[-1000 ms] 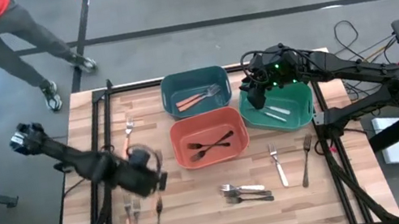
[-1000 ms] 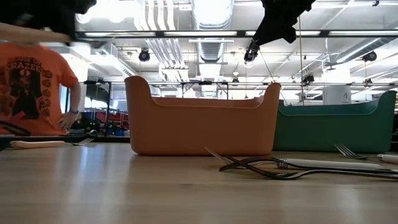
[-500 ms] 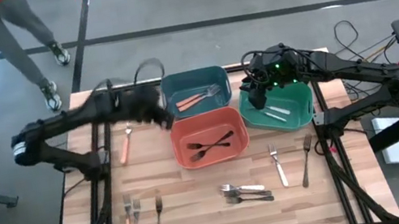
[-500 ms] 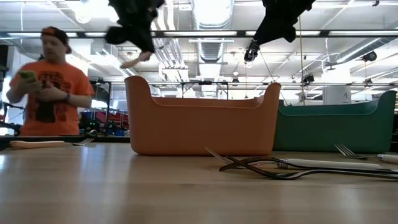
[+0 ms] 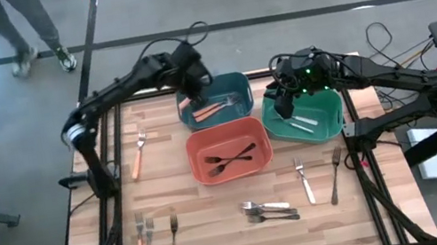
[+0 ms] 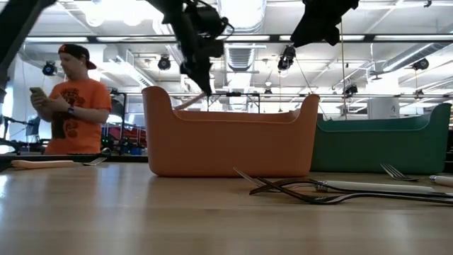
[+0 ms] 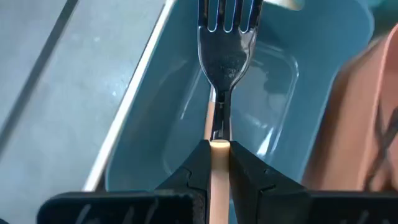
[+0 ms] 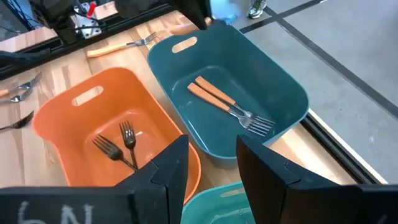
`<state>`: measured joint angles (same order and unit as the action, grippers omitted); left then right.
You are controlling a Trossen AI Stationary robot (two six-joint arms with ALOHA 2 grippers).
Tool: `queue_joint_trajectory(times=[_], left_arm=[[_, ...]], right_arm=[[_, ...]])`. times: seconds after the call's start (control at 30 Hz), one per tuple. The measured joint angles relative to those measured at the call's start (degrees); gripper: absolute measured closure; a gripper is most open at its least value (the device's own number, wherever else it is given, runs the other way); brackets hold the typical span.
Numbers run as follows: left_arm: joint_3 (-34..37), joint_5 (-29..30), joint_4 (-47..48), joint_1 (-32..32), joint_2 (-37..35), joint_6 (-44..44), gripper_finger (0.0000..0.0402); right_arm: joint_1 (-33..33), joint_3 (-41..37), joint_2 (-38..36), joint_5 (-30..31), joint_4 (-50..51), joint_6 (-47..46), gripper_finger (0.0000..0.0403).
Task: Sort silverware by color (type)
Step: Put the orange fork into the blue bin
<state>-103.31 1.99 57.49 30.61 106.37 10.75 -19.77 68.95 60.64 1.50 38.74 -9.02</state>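
Left gripper [image 7: 216, 163] is clamped on an orange-handled fork [image 7: 221, 56], the handle pinched between the two dark fingers, the metal head pointing out ahead. It hangs over the teal bin [image 5: 239, 113], at the far left corner of it in the high view [image 5: 193, 80], and the wrist view looks straight down past the fork into the bin, where an orange-handled fork partly shows. So this is the drop step for an orange-handled piece, and the bin is the right one by my reading: two orange-handled forks [image 8: 225, 106] lie in it already.

Right gripper [image 5: 284, 104] waits over the green bin [image 5: 338, 124], fingers apart, nothing between them. A pale piece [image 5: 300, 127] lies on that bin's floor. The orange-red bin [image 5: 197, 167] holds two black forks [image 5: 231, 157], crossed.

Plenty left on the table [image 5: 220, 230]. Near the front left, two orange-handled forks [image 5: 142, 244] side by side with a black fork [image 5: 173, 240] just beside them. Farther back on the left, one more orange-handled fork [image 5: 138, 155]. Front centre, a small heap of silver and dark pieces [image 5: 268, 211]. To the right of that, a silver fork [image 5: 303, 180] and a darker one [image 5: 336, 176].

Next, I'd say, the left fingers only need to part, perhaps after easing lower so the fork doesn't bounce off the rim. A person [image 6: 69, 99] in an orange shirt stands well behind the table.
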Motion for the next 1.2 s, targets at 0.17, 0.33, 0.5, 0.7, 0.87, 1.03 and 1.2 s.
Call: queue_joint_trajectory(times=[0.17, 0.33, 0.5, 0.7, 0.87, 1.03, 1.2], left_arm=[[-6.5, 0.0, 1.8, 0.0, 6.5, 10.3, 0.0385], [-12.7, -0.2, 4.3, 0.1, 12.9, 15.5, 0.0385], [-17.8, -2.7, 5.7, 0.1, 18.6, 17.6, 0.0385], [-21.0, -2.8, 8.6, 0.2, 23.6, 19.5, 0.0385], [-21.4, -2.7, 12.6, 0.5, 26.2, 19.3, 0.0385], [-20.7, -2.5, 12.4, 0.5, 27.4, 18.3, 0.0384], [-20.6, -2.0, 11.9, 0.6, 28.2, 18.2, 0.0384]], right_arm=[[0.0, 0.0, 0.0, 0.0, 0.0, -1.3, 0.0277], [0.0, 0.0, 0.0, 0.0, 0.0, -2.2, 0.0277], [0.0, 0.0, 0.0, 0.1, 0.0, -3.0, 0.0277], [0.0, 0.0, 0.1, 0.1, 0.0, -4.5, 0.0277], [0.0, 0.0, 0.2, 0.1, 0.0, -4.9, 0.0277], [0.0, 0.0, 0.2, 0.1, 0.0, -5.4, 0.0277], [0.0, 0.0, 0.3, 0.2, 0.0, -5.6, 0.0277]])
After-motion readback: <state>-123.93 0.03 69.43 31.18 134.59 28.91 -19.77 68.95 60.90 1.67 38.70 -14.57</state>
